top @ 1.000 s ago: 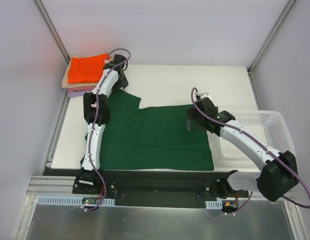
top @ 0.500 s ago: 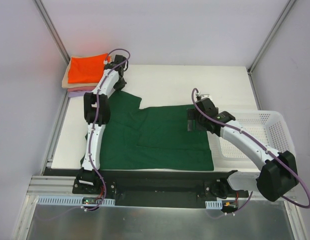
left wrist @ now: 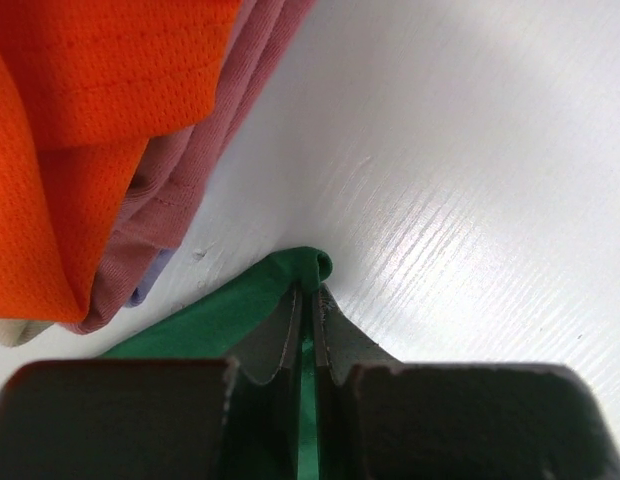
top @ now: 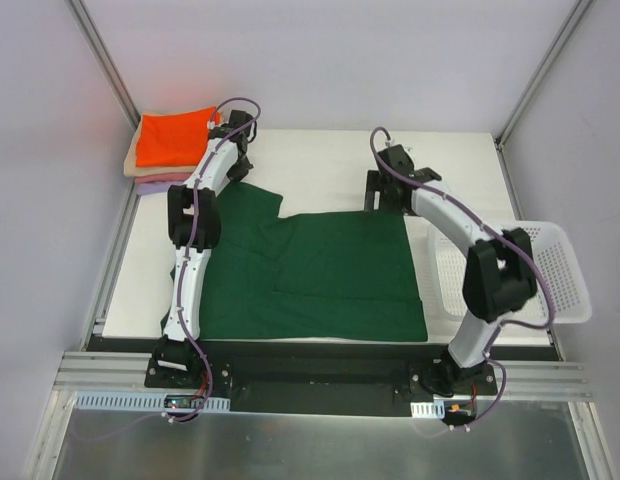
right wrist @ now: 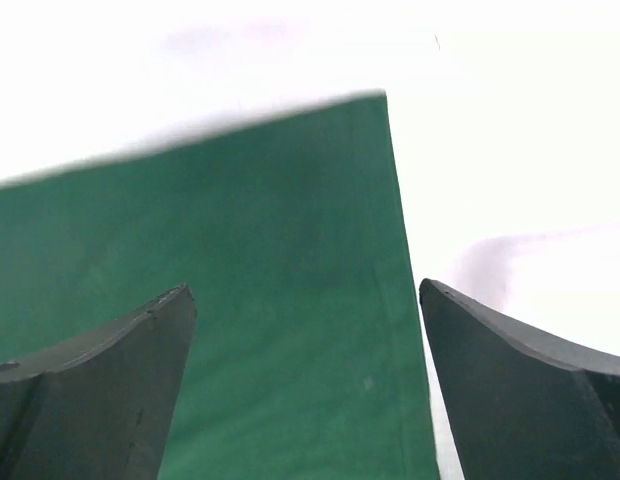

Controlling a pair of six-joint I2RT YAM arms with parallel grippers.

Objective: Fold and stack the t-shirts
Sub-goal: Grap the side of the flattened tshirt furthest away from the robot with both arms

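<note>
A large dark green t-shirt lies spread on the white table. My left gripper is at its far left corner. In the left wrist view the left gripper is shut on a pinched fold of the green cloth. My right gripper hovers over the shirt's far right corner. It is open, with the green shirt below and nothing between the fingers. The folded orange t-shirt tops a stack at the back left, over beige, pink and lavender ones.
A white mesh basket stands at the table's right edge, beside the right arm. The folded stack sits just left of the left gripper, close to the left wall. Bare white table lies beyond the green shirt.
The left gripper has closed on the green shirt's far left corner. The right arm has swung from the shirt's right side to its far right corner, staying open.
</note>
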